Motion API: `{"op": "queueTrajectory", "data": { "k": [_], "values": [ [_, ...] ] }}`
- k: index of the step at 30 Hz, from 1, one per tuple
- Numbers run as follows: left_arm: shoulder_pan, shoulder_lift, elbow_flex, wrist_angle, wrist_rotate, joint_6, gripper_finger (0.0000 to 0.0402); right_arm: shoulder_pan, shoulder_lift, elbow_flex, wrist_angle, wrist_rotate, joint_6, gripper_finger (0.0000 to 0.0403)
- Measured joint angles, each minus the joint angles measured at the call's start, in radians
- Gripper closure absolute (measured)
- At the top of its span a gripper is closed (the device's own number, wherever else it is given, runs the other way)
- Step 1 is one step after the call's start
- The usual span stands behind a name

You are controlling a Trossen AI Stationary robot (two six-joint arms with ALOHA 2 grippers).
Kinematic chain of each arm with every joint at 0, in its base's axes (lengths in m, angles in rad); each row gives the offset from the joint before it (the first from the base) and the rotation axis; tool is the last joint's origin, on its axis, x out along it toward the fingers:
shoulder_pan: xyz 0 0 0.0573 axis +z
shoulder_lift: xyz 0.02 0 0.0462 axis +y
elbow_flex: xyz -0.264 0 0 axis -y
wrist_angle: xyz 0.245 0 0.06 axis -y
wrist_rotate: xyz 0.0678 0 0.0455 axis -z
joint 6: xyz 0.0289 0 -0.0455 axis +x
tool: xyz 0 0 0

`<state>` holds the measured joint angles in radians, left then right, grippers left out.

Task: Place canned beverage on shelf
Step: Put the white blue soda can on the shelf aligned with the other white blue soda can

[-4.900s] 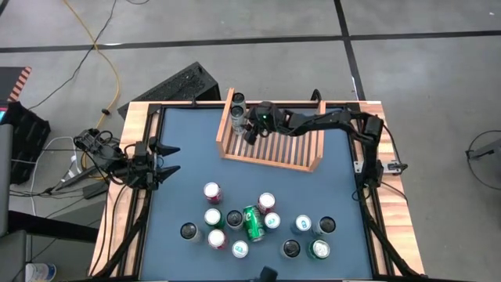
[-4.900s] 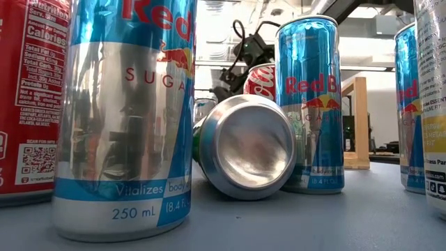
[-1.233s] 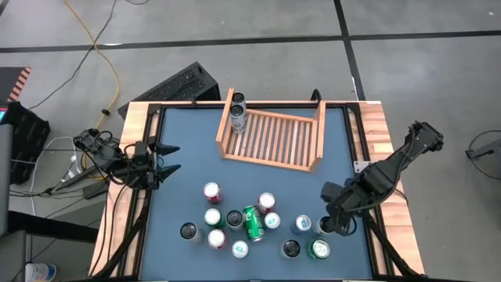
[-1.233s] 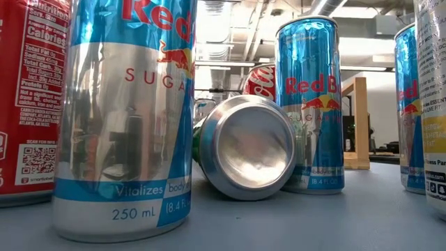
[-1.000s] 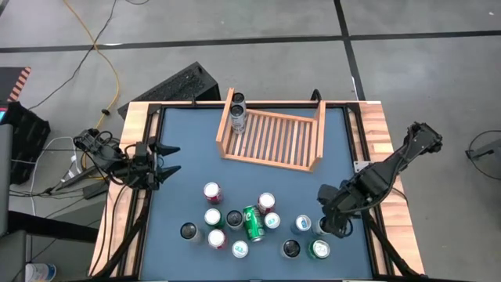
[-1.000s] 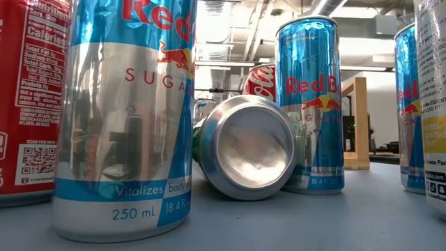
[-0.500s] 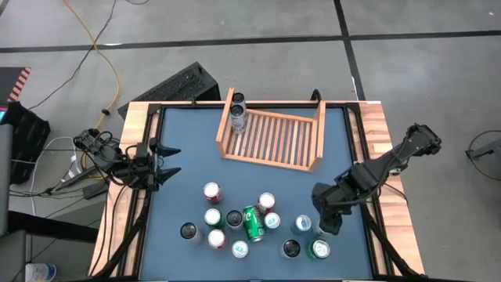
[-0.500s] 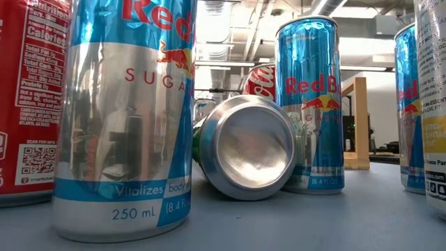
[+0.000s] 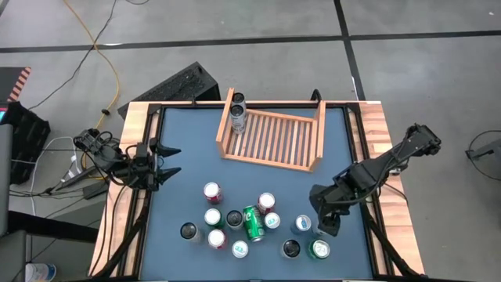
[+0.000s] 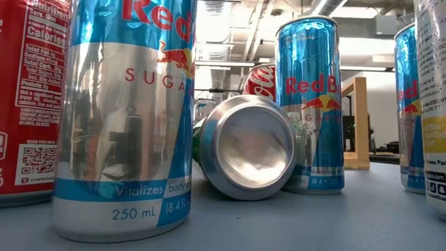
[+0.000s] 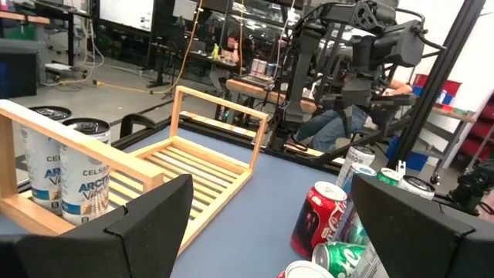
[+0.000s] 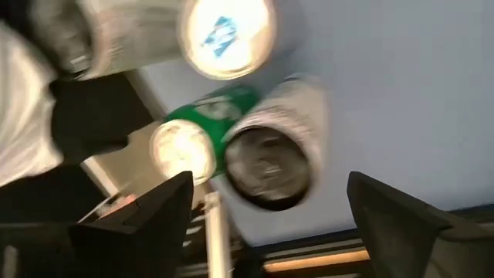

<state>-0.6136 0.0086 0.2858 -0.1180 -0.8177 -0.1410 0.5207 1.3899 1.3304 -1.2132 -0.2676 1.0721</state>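
High view: the shelf [image 9: 271, 138] sits at the far middle of the bench [image 9: 188, 149], two cans [image 9: 237, 112] standing in its far left corner and the remaining slats bare. Open blue surface lies between the shelf's front rim and the cluster of cans [image 9: 254, 223] near the front edge. The right gripper [image 9: 327, 227] hangs over the right end of that cluster, just beside a black-topped can [image 9: 326, 225], jaws spread and holding nothing. The left gripper [image 9: 166, 160] waits at the left bench edge, jaws open and empty. Compared with a second ago, the right arm has shifted slightly left toward the cluster and its jaws have widened; the cans have not moved. Right wrist view is blurred: a dark can top [image 12: 266, 170] and a green can [image 12: 202, 131] show, labels unreadable. Low view is filled by near cans, hiding both arms.
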Motion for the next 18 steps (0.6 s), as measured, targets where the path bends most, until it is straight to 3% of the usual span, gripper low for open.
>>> {"op": "queueTrajectory", "data": {
  "k": [10,18],
  "values": [
    [0.0,0.0,0.0,0.0,-0.001,-0.006,0.006,-0.019,0.0,0.0,0.048,-0.127,0.078,0.0066],
    [0.0,0.0,0.0,-0.005,-0.002,-0.021,0.006,0.082,0.005,0.0,0.053,0.009,0.176,0.0069]
  ]
}}
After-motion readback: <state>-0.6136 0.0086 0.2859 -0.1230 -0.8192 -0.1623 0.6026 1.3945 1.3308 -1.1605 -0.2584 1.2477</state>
